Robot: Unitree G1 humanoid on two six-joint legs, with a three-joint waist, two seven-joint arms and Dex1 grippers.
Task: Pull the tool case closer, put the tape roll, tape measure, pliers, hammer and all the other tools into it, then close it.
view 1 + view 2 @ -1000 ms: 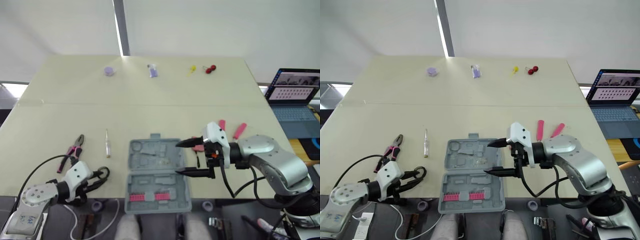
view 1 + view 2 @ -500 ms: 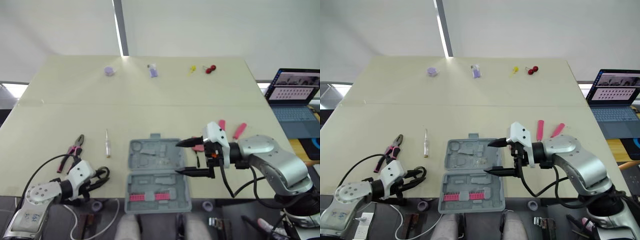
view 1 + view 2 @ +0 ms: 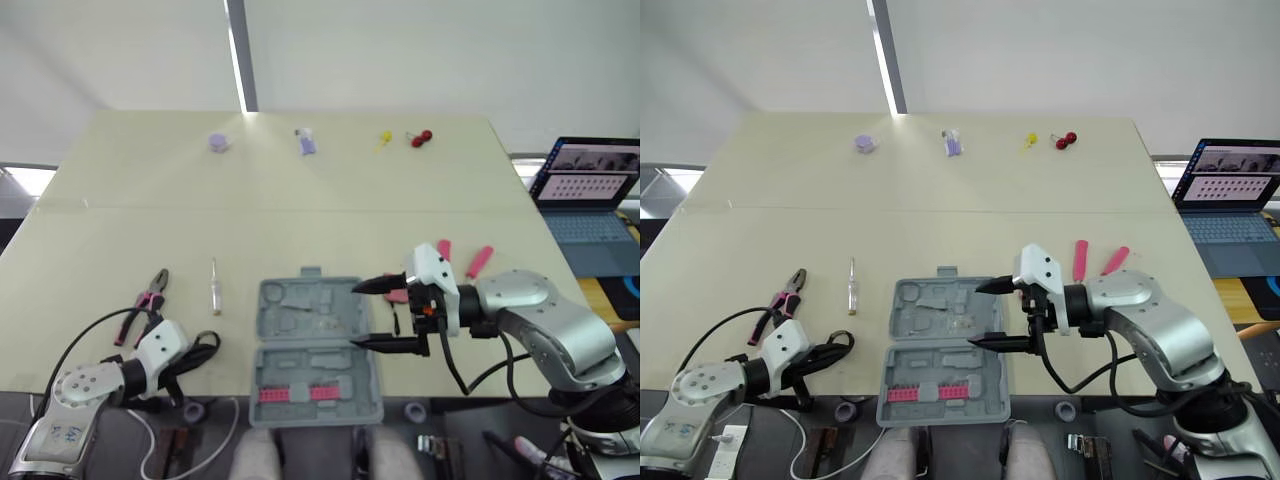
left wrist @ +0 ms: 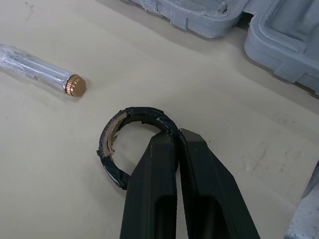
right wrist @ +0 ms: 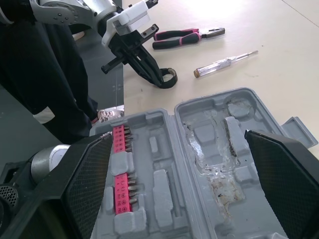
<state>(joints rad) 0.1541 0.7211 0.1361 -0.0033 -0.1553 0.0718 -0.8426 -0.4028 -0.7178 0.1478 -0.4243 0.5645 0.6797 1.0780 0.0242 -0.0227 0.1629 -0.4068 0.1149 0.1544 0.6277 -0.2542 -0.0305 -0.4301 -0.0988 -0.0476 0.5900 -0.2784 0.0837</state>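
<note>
The left jaws are pressed together on the rim of the tape roll (image 4: pixel 142 110), pinching its black band at their tips; the roll lies flat against the table (image 3: pixel 130 200) near the front edge, well to the left of the tool case (image 3: pixel 310 350); just beyond the roll lies a clear-handled screwdriver (image 3: pixel 214 287), its brass cap turned toward the ring, and the pink-handled pliers (image 3: pixel 148 290) rest farther left; neither touches the roll. The tool case is open and spread flat at the table's front middle, its moulded grey compartments showing, a row of pink-mounted bits (image 3: pixel 297 394) in the nearer half. The right jaws stand wide apart and hold nothing; they hover over the case's right edge, one finger at the farther half and one at the nearer; behind them, on the table to the right, lie two pink handles (image 3: pixel 480 260), whose tool I cannot tell.
</note>
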